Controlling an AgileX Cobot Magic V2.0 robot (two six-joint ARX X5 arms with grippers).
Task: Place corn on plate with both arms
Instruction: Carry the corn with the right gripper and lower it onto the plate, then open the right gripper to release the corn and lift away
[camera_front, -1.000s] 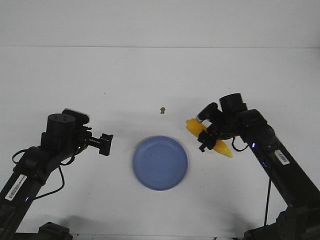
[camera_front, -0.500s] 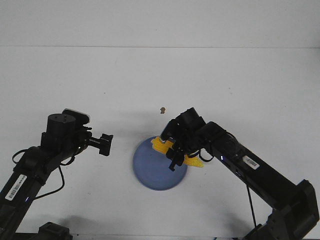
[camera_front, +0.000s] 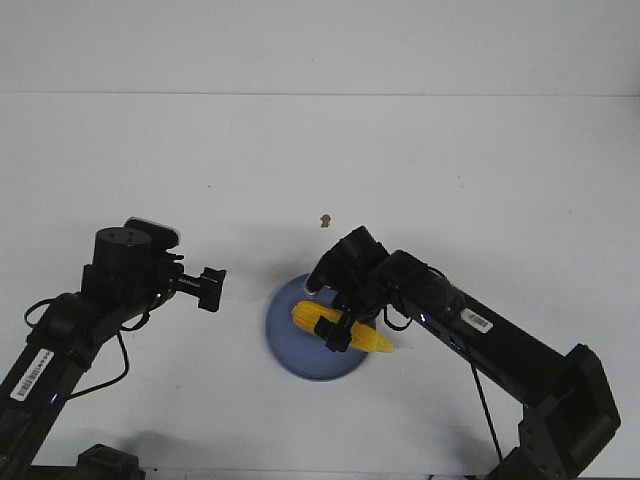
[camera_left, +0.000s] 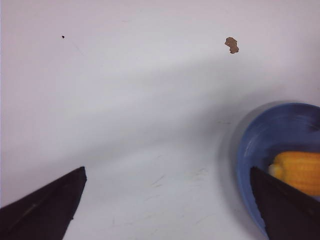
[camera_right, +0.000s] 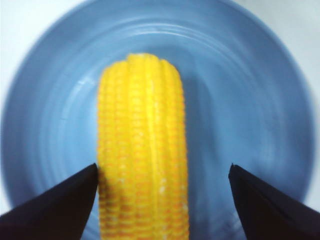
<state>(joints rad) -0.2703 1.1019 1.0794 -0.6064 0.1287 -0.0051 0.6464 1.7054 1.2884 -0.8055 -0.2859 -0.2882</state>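
Plain white worktop, round blue plate lying flat near its front middle, tiny brown speck on the bare surface just behind the plate, faint scuff marks visible close to the plate's rim

Right end effector open, left end effector parted

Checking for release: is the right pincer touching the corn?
Cannot tell. In the right wrist view, one finger meets the corn at its edge; the other stands clear, pincer open.
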